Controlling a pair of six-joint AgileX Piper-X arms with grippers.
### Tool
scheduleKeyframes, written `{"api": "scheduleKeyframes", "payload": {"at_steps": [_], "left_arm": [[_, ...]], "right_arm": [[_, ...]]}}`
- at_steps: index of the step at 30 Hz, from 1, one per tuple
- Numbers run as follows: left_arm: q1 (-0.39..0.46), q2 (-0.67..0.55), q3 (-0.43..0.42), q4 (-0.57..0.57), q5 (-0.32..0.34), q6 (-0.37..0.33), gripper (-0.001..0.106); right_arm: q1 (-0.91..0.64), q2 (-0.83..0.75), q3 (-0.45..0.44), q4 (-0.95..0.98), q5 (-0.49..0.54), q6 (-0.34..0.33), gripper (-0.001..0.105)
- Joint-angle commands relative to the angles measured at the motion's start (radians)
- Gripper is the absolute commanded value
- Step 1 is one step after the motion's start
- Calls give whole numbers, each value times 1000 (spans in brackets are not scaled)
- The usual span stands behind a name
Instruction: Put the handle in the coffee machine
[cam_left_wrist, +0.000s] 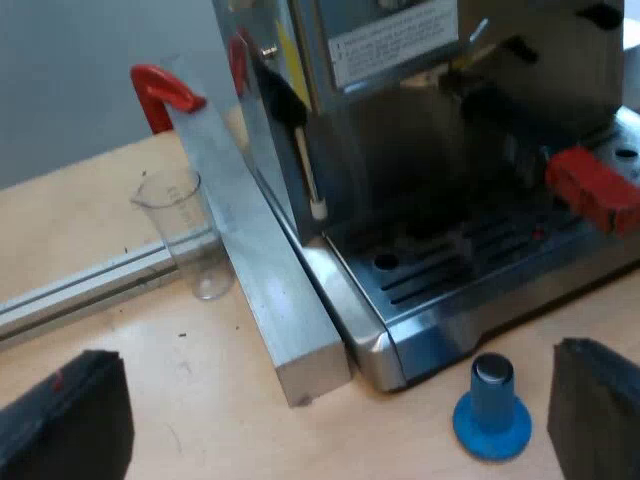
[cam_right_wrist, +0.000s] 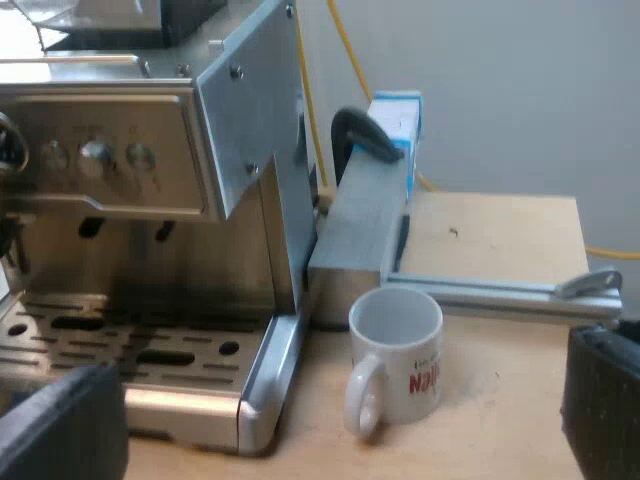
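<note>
seemingly locked in, handle (cam_left_wrist: 592, 188), beyond parted left gripper (cam_left_wrist: 335, 405)

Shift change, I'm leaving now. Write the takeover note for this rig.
Left end effector: open, empty, over the table in front of the coffee machine, near the blue tamper.
Right end effector: open, empty, near the mug.
Handle: at the machine's front, red end sticking out, nothing holding it.
Measuring glass: upright on the table.
Done: handle appears seated.
Left: confirm it is fully locked; cannot tell from here.
</note>
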Motion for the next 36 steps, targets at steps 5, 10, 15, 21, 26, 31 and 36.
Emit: {"api": "scheduleKeyframes", "payload": {"at_steps": [5, 10, 15, 21, 26, 31, 36], "left_arm": [[-1, -138, 87, -69, -33, -71, 85], [-9, -138, 129, -69, -33, -71, 85], [-15, -138, 176, -85, -33, -71, 85], [-17, -136, 185, -105, -33, -71, 85], [-17, -136, 186, -107, -33, -71, 85], [-17, -136, 186, -107, -33, -71, 85], [-17, -136, 186, -107, -33, -71, 85]], "right_arm": [[-4, -36, 180, -38, -3, -9, 89], [-4, -36, 273, -54, -3, 50, 89], [-4, -36, 353, -127, -3, 57, 89], [-4, -36, 406, -175, -3, 95, 89], [-4, -35, 423, -191, -3, 97, 89], [-4, -35, 423, -193, -3, 100, 89], [-4, -35, 423, -192, -3, 100, 89]]}}
